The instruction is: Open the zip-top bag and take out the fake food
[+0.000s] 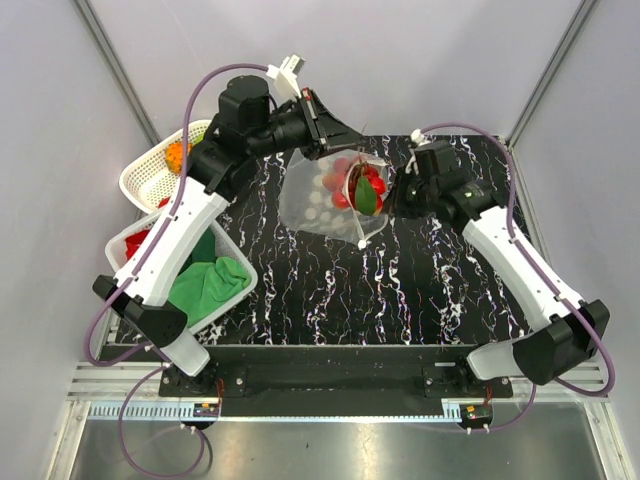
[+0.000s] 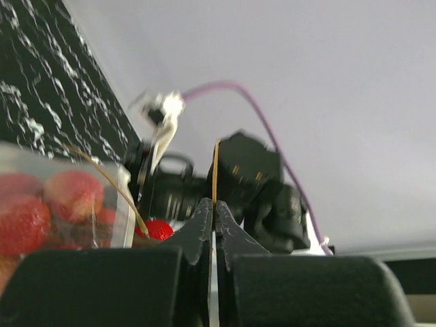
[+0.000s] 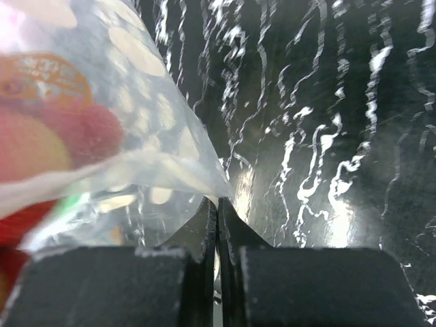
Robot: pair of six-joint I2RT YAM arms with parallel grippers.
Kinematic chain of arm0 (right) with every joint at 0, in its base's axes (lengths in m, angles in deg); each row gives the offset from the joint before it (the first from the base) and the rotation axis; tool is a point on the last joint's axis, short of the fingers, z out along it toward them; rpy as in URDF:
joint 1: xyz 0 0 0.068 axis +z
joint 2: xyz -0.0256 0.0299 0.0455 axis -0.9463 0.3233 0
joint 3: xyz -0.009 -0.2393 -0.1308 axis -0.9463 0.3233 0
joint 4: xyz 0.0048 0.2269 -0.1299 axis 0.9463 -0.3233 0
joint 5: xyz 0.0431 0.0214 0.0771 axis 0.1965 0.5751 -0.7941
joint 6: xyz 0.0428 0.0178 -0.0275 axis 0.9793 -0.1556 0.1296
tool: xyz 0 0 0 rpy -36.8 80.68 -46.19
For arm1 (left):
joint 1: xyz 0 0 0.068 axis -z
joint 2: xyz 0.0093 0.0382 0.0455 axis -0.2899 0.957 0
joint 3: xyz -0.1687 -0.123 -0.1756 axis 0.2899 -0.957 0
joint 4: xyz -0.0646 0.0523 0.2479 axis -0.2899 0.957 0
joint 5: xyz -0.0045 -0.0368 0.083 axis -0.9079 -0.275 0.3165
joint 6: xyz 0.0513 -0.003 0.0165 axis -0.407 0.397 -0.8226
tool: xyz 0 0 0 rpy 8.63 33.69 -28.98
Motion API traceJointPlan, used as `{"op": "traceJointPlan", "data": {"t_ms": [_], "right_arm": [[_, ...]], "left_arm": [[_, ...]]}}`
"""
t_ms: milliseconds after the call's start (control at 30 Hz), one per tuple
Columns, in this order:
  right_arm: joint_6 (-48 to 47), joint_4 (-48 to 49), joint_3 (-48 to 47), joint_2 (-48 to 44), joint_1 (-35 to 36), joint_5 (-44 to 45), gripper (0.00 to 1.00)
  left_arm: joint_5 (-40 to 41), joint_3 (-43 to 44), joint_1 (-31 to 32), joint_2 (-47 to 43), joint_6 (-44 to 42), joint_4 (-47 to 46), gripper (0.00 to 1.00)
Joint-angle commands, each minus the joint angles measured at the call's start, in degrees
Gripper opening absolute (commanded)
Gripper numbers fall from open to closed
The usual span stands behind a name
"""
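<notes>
The zip-top bag, clear with white dots, hangs from my right gripper above the black mat. My left gripper is shut on a thin stem of the fake food, which shows between the fingertips in the left wrist view. My right gripper is shut on the bag, pinching a fold of the plastic. The fake food lies inside: red pieces and one green piece. Through the plastic, red fruit and a red-and-yellow piece can be seen.
Two white perforated baskets stand at the left. The far one holds an orange piece. The near one holds a green cloth and a red cloth. The marbled mat lies under the bag.
</notes>
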Motion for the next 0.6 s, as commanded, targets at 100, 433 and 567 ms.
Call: {"op": "traceJointPlan", "data": {"t_ms": [100,433,567], "right_arm": [[2.7,-0.57,-8.32,2.84,-2.79,-3.6,0.0],[2.26,-3.29,-9.12,5.22,-2.97,-3.7,0.0],[1.83,-3.81,-7.37,5.57,-3.05,-1.68,0.0]], "left_arm": [[-8.86,-3.99,2.05,-1.37,1.57,-5.5,0.0],[-13.7,-0.22,6.19,2.15,1.39,-7.52,0.0],[-16.34,1.72,6.1,1.89,3.5,-16.65,0.0]]}}
